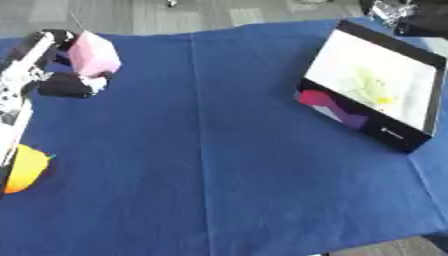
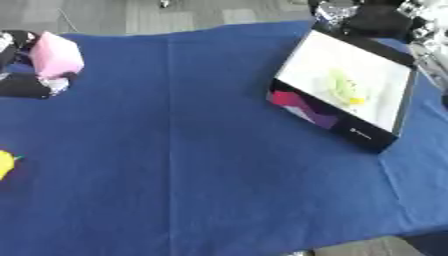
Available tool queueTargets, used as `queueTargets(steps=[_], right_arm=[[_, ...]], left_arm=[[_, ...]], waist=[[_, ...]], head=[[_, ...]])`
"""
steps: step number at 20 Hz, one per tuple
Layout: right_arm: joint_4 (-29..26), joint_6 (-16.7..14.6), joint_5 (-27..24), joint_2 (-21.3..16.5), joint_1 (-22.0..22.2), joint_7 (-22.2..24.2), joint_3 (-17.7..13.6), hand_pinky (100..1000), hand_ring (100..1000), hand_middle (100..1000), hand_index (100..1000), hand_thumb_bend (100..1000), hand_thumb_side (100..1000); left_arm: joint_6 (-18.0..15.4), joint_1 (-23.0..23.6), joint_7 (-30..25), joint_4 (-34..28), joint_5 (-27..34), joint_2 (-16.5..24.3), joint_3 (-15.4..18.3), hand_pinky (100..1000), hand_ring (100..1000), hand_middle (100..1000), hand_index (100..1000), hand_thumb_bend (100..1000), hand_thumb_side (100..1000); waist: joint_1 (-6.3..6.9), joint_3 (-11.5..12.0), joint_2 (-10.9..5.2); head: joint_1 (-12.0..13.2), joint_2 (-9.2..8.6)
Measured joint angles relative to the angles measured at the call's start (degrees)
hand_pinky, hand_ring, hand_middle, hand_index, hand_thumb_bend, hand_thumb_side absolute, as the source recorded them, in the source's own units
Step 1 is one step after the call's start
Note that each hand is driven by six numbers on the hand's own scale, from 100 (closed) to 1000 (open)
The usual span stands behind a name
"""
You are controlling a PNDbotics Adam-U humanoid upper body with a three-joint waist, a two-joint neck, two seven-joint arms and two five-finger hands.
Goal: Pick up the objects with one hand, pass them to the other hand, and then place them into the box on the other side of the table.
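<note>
Blue cloth-covered table [image 1: 219, 165]: fills most of both views, lying slightly askew, with a crease running from far edge to near edge left of its middle.

Pink box-shaped object [image 1: 93, 54]: at the far left corner of the table, held by the robot's left hand [image 1: 66, 82]. Black fingers curl round its lower side and far edge. It stands tilted, its long axis running roughly from near to far and leaning left at the top. It is held clear of the cloth.

Left arm: white and black, entering along the left edge; cut off by the frame in the left eye view and almost wholly out of the right eye view.

Rounded yellow-orange object [image 1: 24, 169]: at the left edge of the table, nearer than the hand, partly hidden behind the arm and cut by the frame; a small green tip shows on its right side.

Black-walled open box with white interior [image 1: 372, 82]: at the far right corner, holding a blurred yellow-green item [image 2: 343, 87]; a magenta and purple pattern marks its near wall.

Right hand [image 2: 367, 20]: dark shape beyond the box; its fingers cannot be made out.
</note>
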Motion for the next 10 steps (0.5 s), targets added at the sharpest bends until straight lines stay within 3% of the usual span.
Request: queueTargets(steps=[10], right_arm=[[0.0, 0.4, 5.0, 3.1, -3.3, 4.5, 3.9, 995, 1000, 1000, 1000, 100, 280]], left_arm=[[-4.8, 2.0, 4.6, -1.3, 3.0, -3.5, -2.4, 739, 784, 605, 579, 100, 153]], waist=[[-0.41, 0.4, -0.06]], head=[[-2.7, 0.88]])
